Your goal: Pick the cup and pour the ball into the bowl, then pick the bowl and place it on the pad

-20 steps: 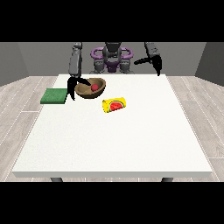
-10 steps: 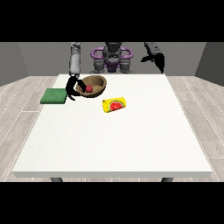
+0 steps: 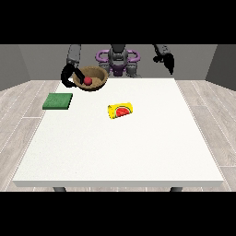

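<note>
Open white table (image 3: 138,152) is left across the frame's lower half and right side, while passage is blocked only by the cup (image 3: 120,110) lying at centre and the green pad (image 3: 58,101) at the left edge.

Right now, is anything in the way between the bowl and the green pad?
Nothing visible. The hand at the view's left holds the bowl, ball inside, above the table. The pad lies bare below-left; the tipped cup lies off to the right.

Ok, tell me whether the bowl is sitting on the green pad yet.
No, the bowl is held up by the hand at the view's left, away from the green pad.
</note>
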`<state>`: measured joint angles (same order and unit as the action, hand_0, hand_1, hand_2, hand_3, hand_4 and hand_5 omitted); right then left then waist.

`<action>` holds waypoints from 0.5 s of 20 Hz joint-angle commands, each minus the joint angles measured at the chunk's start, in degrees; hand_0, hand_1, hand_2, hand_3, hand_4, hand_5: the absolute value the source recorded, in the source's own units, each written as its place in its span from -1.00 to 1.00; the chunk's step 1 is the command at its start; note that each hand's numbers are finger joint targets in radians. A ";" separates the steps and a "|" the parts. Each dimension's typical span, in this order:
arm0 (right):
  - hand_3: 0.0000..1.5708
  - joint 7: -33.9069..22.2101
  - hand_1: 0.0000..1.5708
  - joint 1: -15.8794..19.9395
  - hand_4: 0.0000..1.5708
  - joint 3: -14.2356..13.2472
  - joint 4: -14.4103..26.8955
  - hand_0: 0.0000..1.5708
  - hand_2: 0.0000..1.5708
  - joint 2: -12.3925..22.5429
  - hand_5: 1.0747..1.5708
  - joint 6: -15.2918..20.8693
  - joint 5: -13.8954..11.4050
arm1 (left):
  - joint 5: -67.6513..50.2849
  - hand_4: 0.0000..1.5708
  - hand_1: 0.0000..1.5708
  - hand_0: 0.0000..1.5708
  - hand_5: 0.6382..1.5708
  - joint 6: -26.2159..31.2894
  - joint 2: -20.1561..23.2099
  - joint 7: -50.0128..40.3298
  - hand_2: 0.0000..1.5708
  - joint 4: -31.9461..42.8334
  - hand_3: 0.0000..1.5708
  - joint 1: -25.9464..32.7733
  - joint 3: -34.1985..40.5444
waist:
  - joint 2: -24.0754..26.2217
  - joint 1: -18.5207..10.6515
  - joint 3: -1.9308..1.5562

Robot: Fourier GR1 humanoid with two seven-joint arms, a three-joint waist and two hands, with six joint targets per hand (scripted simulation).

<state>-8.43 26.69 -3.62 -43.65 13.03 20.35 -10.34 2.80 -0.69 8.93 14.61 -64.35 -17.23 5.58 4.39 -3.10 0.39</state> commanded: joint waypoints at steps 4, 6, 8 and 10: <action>-0.02 -7.78 1.00 -0.89 0.01 -2.52 -5.48 1.00 1.00 5.62 1.00 -8.26 3.32 | -0.53 0.27 -1.00 -1.00 0.66 -1.06 0.15 -0.99 -1.00 -0.53 -1.00 3.36 1.39 | 2.07 3.34 -0.39; -0.14 -4.64 1.00 -0.82 0.00 -2.63 -6.75 1.00 1.00 5.74 1.00 -8.30 3.28 | -1.80 0.28 -1.00 -1.00 0.67 0.43 4.40 6.53 -1.00 3.12 -1.00 0.76 5.63 | -3.63 5.77 -0.37; -0.14 -5.60 1.00 1.68 0.00 -5.73 -6.06 1.00 1.00 9.39 1.00 -10.02 4.68 | -1.30 0.30 -1.00 -1.00 0.70 -0.50 1.47 2.63 -1.00 1.14 -1.00 -1.19 3.12 | -4.88 3.93 -0.39; -0.14 -4.11 1.00 2.10 0.00 -8.02 -5.54 1.00 1.00 10.58 1.00 -9.70 5.80 | -3.71 0.34 -1.00 -1.00 0.71 3.99 4.11 5.19 -1.00 1.66 -1.00 0.09 4.88 | -6.80 2.19 -0.39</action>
<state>-13.78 27.66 -8.37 -49.02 20.55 12.16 -6.40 0.96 0.45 11.33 17.64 -63.44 -16.41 8.91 1.34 -0.14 0.04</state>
